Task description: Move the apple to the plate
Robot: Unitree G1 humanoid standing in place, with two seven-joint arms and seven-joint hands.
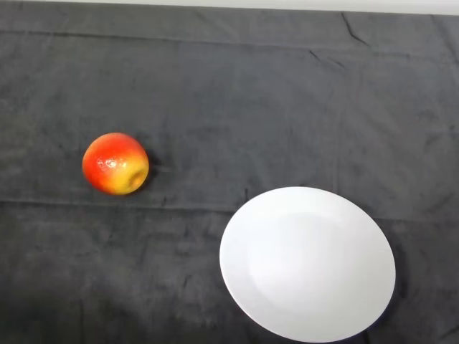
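A red and yellow apple (115,163) lies on the dark cloth at the left of the head view. A white round plate (308,263) lies on the cloth at the lower right, with nothing on it. The apple and the plate are well apart.
The dark cloth (237,107) covers the whole table, with a few creases. The table's far edge (287,7) runs along the top of the view.
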